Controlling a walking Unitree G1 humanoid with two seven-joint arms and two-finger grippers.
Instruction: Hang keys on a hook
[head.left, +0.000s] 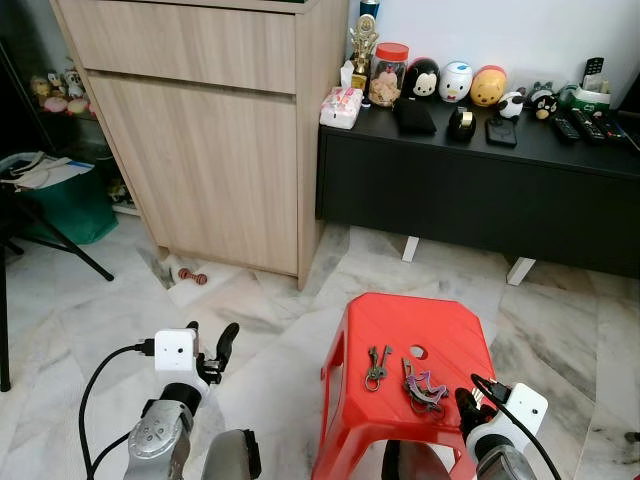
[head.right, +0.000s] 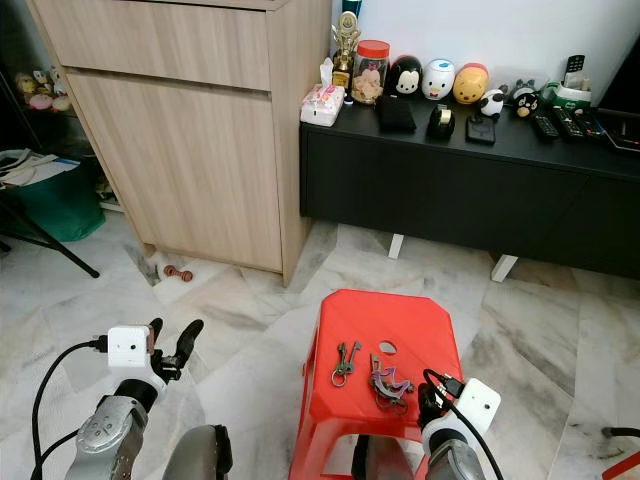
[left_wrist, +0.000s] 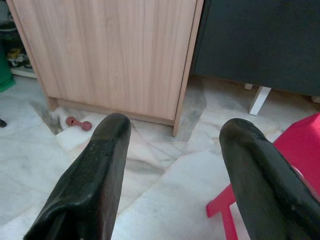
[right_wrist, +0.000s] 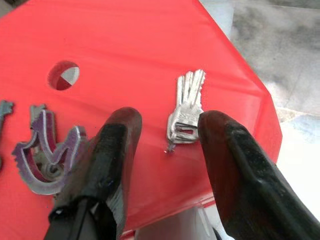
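Picking up the keys (right_wrist: 185, 111) is, by my reading, the step in hand. They lie flat on the red stool (head.left: 400, 320), a small silver bunch near its right front corner, blades fanned away from the camera in the right wrist view. The right gripper (right_wrist: 167, 130) hangs low over that corner with its two black fingers (right_wrist: 117, 150) spread apart and holding nothing; the bunch sits in the gap between them, nearer one finger than the other.

To do this well, I would centre the gap on the thick head end of the bunch, where the keys overlap, rather than on the thin blades, which would likely slip. The keys lie flat on smooth plastic, so the fingertips probably need to come right down to the stool top before closing, or they will skate over the metal. The corner edge is close, so a sideways nudge could push the bunch off onto the floor.

A purple curved piece (right_wrist: 46, 155) with more keys lies just beside the near finger, and another bunch (head.left: 376, 366) farther left on the stool; the descent should keep clear of both.

The left gripper (left_wrist: 172, 150) is raised beside the stool, fingers wide apart and empty, facing the wooden cabinet (head.left: 200, 130). I cannot make out a hook.
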